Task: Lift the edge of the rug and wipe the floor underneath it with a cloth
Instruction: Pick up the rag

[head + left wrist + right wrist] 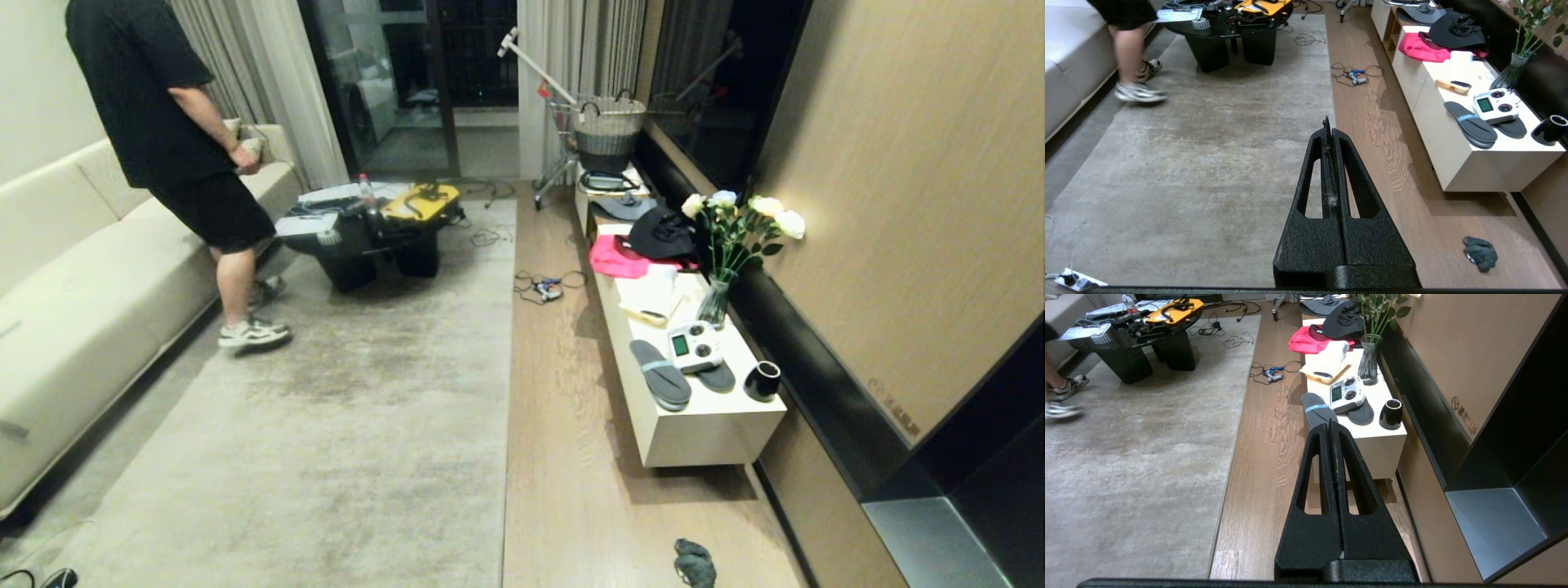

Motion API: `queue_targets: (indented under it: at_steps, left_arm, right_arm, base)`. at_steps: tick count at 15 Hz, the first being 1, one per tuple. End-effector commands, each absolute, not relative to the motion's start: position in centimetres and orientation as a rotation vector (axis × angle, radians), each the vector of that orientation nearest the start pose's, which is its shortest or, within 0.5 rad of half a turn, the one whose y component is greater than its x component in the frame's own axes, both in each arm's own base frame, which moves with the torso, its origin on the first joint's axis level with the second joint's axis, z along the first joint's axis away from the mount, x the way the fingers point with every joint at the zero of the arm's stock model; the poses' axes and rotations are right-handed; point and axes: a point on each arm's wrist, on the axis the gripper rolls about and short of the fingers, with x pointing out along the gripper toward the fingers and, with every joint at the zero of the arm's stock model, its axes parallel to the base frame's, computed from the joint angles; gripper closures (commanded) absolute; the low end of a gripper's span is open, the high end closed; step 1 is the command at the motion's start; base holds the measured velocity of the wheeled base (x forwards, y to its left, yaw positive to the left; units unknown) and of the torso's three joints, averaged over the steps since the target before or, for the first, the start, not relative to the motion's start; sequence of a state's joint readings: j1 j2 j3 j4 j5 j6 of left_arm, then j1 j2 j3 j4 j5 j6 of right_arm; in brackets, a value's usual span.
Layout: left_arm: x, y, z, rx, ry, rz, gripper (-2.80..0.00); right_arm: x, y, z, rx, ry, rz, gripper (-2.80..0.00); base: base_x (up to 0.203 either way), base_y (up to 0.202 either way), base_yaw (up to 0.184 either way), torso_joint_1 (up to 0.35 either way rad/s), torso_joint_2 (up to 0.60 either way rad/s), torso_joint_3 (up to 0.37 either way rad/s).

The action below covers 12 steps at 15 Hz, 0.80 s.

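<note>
Both pincers stand with their jaws pressed together and empty: we see the left gripper (1327, 122) at the lower centre of its wrist view, its tip over the rug's right border, and the right gripper (1329, 426) at the lower centre of its own view, its tip over the bare planks before the white cabinet (702, 425). Neither arm shows in the head view. We place the cloth (695, 562) at the bottom edge of the head frame, right of centre, a dark crumpled rag on the floor (563, 425), well apart from the rug edge (508, 392). That edge runs as a straight line from the bottom centre of the frame up toward the upper centre, flat on the planks. In the left wrist view the cloth (1481, 253) sits at the lower right, off to the side of the jaws. We judge the right arm nearer the cloth and the left nearer the border, so the coming move turns on reaching down and back.
</note>
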<state>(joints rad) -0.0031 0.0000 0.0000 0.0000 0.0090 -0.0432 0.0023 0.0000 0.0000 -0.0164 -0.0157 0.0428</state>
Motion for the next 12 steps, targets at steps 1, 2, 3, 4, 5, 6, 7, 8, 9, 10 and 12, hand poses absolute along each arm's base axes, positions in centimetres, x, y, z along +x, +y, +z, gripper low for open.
queue_targets:
  at_steps: [1, 2, 3, 4, 5, 6, 7, 8, 9, 10, 12]
  left_arm:
    - [-2.27, 0.03, 7.55, -0.044, 0.001, 0.006, 0.0]
    - [-2.27, 0.03, 7.55, -0.043, 0.001, 0.007, 0.0]
    - [-2.27, 0.03, 7.55, -0.043, 0.001, 0.006, 0.0]
    - [-2.27, 0.03, 7.55, -0.043, 0.001, 0.006, 0.0]
    - [-2.27, 0.03, 7.55, -0.043, 0.001, 0.007, 0.0]
    - [-2.27, 0.03, 7.55, -0.043, 0.001, 0.007, 0.0]
    - [-2.27, 0.03, 7.55, -0.043, 0.001, 0.007, 0.0]
    - [-2.27, 0.03, 7.55, -0.043, 0.001, 0.006, 0.0]
    - [-2.27, 0.03, 7.55, -0.043, 0.001, 0.006, 0.0]
    - [-2.27, 0.03, 7.55, -0.044, 0.001, 0.008, 0.0]
    - [-2.27, 0.03, 7.55, -0.043, 0.001, 0.008, 0.0]
  right_arm:
    - [-2.27, -0.04, 7.72, 0.043, -0.016, -0.012, 0.0]
    - [-2.27, -0.04, 7.72, 0.043, -0.016, -0.013, 0.0]
    - [-2.27, -0.04, 7.72, 0.043, -0.016, -0.012, 0.0]
    - [-2.27, -0.04, 7.72, 0.043, -0.016, -0.013, 0.0]
    - [-2.27, -0.04, 7.72, 0.043, -0.016, -0.012, 0.0]
    - [-2.27, -0.04, 7.72, 0.043, -0.016, -0.012, 0.0]
    - [-2.27, -0.04, 7.72, 0.043, -0.016, -0.012, 0.0]
    - [-2.27, -0.04, 7.72, 0.043, -0.016, -0.012, 0.0]
    - [-2.27, -0.04, 7.72, 0.043, -0.016, -0.013, 0.0]
    - [-2.27, -0.04, 7.72, 0.043, -0.016, -0.012, 0.0]
    - [-2.27, -0.04, 7.72, 0.043, -0.016, -0.012, 0.0]
  base:
    - [0.0, 0.0, 0.0, 0.0, 0.0, 0.0]
    - [0.0, 0.0, 0.0, 0.0, 0.0, 0.0]
    - [0.0, 0.0, 0.0, 0.0, 0.0, 0.0]
    - [0.0, 0.0, 0.0, 0.0, 0.0, 0.0]
    - [0.0, 0.0, 0.0, 0.0, 0.0, 0.0]
    - [0.0, 0.0, 0.0, 0.0, 0.0, 0.0]
    - [0.0, 0.0, 0.0, 0.0, 0.0, 0.0]
    - [0.0, 0.0, 0.0, 0.0, 0.0, 0.0]
    - [0.0, 0.0, 0.0, 0.0, 0.0, 0.0]
    - [0.0, 0.0, 0.0, 0.0, 0.0, 0.0]
    - [0.0, 0.0, 0.0, 0.0, 0.0, 0.0]
